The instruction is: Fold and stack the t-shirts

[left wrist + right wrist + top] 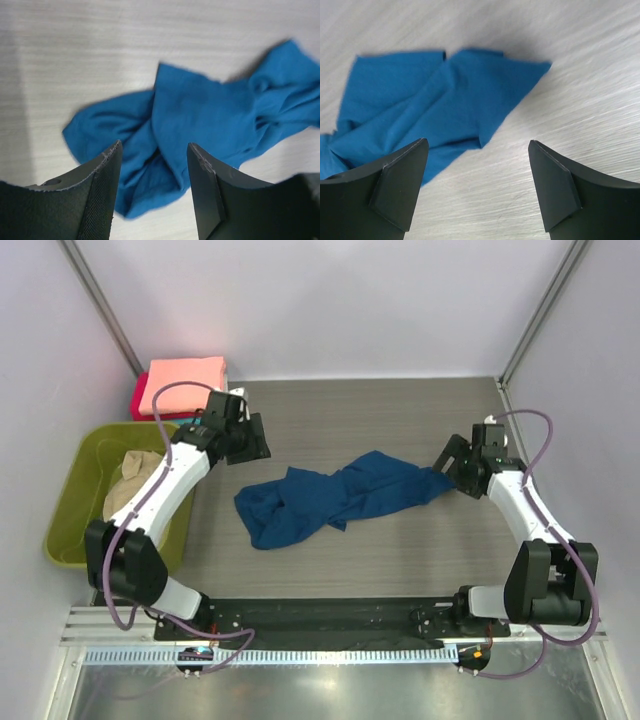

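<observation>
A navy blue t-shirt (335, 500) lies crumpled in a long diagonal heap on the middle of the table. My left gripper (256, 440) hovers above its left end, open, nothing between the fingers; in the left wrist view the blue t-shirt (210, 115) lies under and beyond the left gripper (154, 147). My right gripper (448, 466) is at the shirt's right tip, wide open and empty. In the right wrist view the shirt's corner (435, 100) lies ahead and slightly right of the right gripper (477, 144). A folded salmon-pink t-shirt (185, 380) rests on a red one (140, 405) at the back left.
An olive-green tub (70, 525) stands at the left table edge, with a tan shirt (128, 480) inside, under the left arm. Grey walls with metal posts close the back and sides.
</observation>
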Controlling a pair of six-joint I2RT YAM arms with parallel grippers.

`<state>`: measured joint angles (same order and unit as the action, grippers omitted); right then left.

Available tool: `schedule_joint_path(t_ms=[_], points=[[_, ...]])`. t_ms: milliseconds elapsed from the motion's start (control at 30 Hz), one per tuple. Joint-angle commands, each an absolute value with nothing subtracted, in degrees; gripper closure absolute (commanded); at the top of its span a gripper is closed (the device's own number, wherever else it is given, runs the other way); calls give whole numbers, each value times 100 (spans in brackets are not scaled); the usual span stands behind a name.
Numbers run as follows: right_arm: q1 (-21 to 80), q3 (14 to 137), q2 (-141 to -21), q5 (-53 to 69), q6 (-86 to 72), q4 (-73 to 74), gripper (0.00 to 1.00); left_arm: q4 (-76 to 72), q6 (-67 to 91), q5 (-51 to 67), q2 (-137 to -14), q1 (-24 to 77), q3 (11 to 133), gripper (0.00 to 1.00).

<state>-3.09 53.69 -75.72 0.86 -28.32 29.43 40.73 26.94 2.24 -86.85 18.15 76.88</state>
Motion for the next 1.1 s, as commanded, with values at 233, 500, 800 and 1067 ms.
schedule_joint_path(t_ms=[233,500,800,1067], points=[[0,4922,-7339,773,-3138,2206,14,1565,3129,1028,-10044,1740,7320,47],[0,4738,-6829,879,-3111,2285,13,1529,3094,1073,-11170,1925,7857,49],[0,4667,-6899,809,-2962,2303,13,1494,3120,905,-11531,2136,7814,63],[0,4685,-6978,826,-2971,2285,13,1556,2988,308,-11251,2197,7577,64]])
